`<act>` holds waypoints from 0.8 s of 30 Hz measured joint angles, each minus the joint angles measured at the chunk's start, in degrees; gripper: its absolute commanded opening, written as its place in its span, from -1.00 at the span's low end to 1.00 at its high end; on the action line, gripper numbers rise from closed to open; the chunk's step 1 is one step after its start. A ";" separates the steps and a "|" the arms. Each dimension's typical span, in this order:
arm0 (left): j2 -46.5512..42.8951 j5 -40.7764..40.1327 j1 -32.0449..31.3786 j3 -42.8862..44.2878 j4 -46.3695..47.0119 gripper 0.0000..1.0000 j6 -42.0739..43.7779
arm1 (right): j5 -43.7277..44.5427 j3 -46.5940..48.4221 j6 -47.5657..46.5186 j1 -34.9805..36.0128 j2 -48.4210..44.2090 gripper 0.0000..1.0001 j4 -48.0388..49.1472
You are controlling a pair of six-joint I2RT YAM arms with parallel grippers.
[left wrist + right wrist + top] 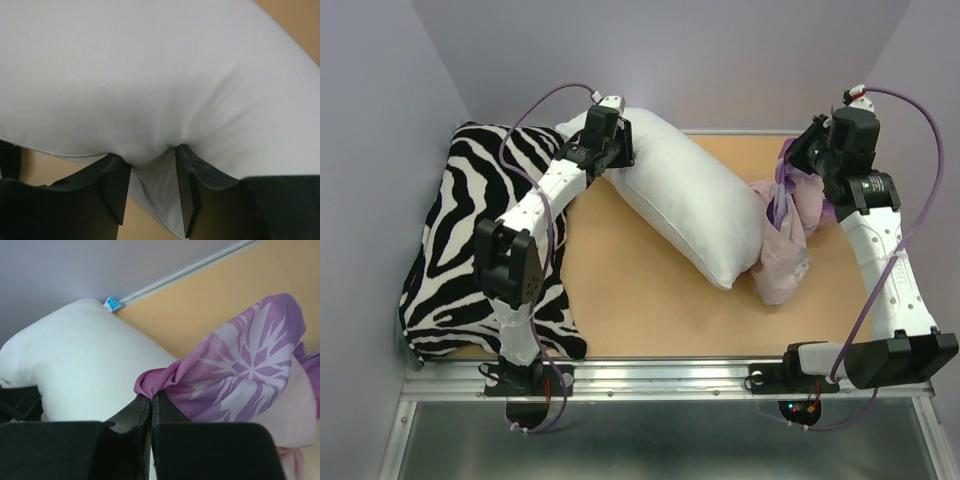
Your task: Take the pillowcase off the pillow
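A zebra pillow lies at the left edge of the top view, partly under the left arm. To its right, at the upper middle, the left gripper sits at the upper-left end of the white pillow. In the left wrist view its fingers are narrow, pinching a fold of the pillow's white cloth between them. The pillow runs slantwise across the tan table from upper left to lower right. Against its lower-right end lies the pillowcase, crumpled, pale pink side out, with one purple strip rising to the right gripper at the upper right. In the right wrist view that gripper's jaws are almost closed, clamping a bunched edge of the purple snowflake cloth. A small blue-and-white tag shows on the pillow at the upper left there.
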 measured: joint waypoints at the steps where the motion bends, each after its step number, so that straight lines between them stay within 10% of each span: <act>1: -0.90 -1.27 -0.35 0.00 -0.90 0.07 -0.02 | 1.31 0.74 -0.37 0.00 0.20 -0.99 -0.33; 15: -10.08 -6.51 -22.99 3.80 6.10 0.10 -0.76 | 18.60 23.71 -5.38 -0.02 4.66 -0.99 -9.64; 24: 5.79 -5.62 -27.43 -2.21 12.20 -0.51 -7.91 | 21.90 36.39 -6.03 -0.02 5.97 -0.99 -12.26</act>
